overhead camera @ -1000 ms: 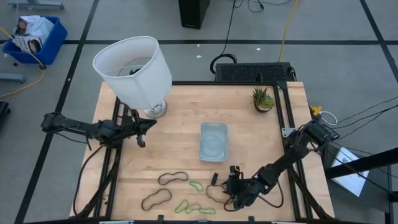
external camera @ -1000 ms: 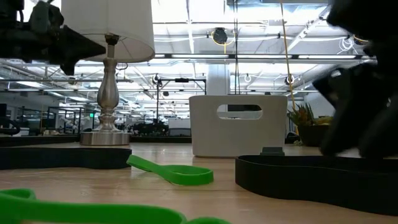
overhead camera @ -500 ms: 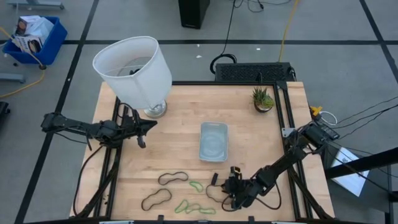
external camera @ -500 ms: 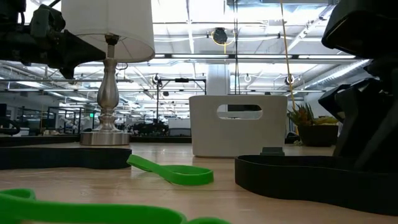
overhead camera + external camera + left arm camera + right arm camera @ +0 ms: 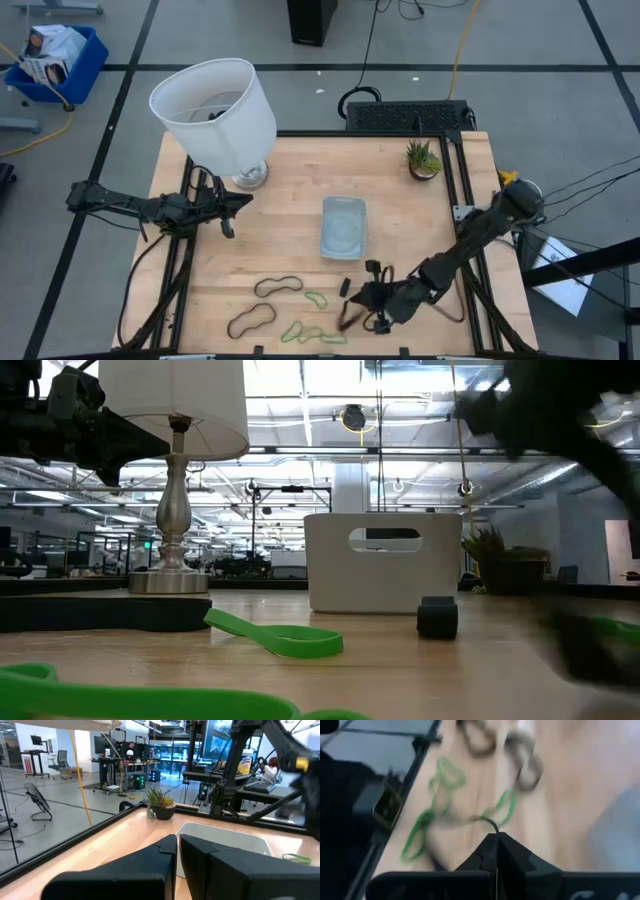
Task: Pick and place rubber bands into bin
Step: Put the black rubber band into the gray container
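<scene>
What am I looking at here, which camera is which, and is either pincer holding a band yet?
Two dark robot arms work at a wooden table. One camera looks straight down, one sits at tabletop height, and one rides on each wrist. On the table lie black and green rubber bands, the grey-white bin, a lamp, a small plant and a small black block. The right pincer, shut, is lifting a black band near the front edge. The left pincer waits shut beside the lamp, holding nothing.
</scene>
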